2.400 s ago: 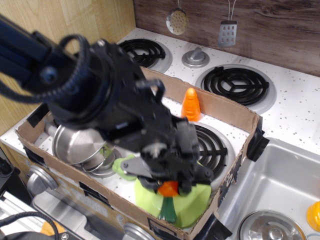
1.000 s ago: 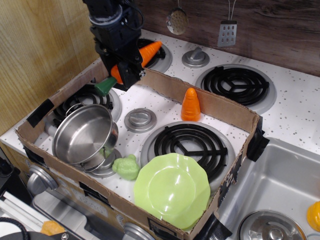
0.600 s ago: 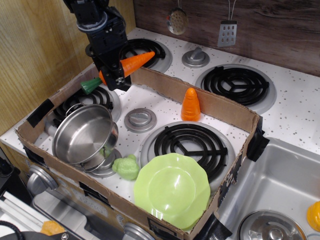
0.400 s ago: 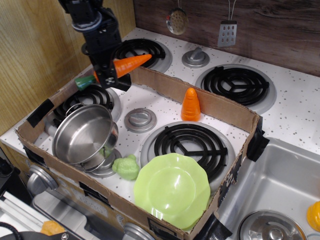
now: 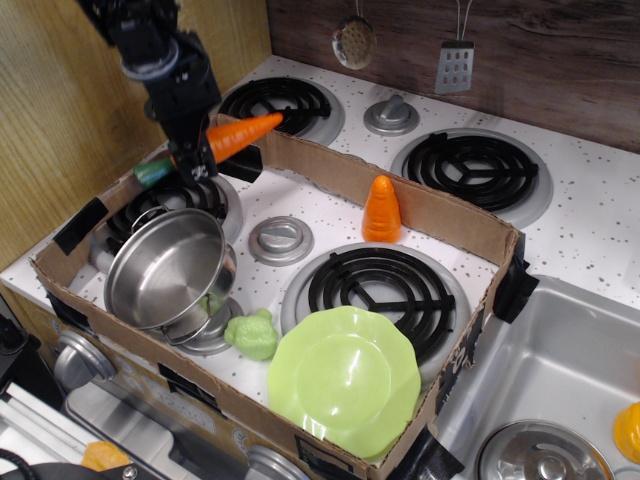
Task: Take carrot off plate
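The carrot (image 5: 240,133) is long, glossy orange, with a dark green stem end at its left. It hangs level in the air over the back left burner, above the cardboard box's left part. My gripper (image 5: 199,152) is shut on the carrot's middle, coming down from the upper left. The lime-green scalloped plate (image 5: 345,381) lies bare at the front of the box, far from the carrot.
A tilted steel pot (image 5: 167,268) sits front left in the cardboard box (image 5: 440,218). A stubby orange cone (image 5: 381,208) stands at the box's back wall. A bumpy pale-green toy (image 5: 253,333) lies beside the plate. A sink (image 5: 555,380) is at right.
The gripper lifted the carrot off the plate, carried it up and to the back left, and has kept drifting left; the plate is now bare.
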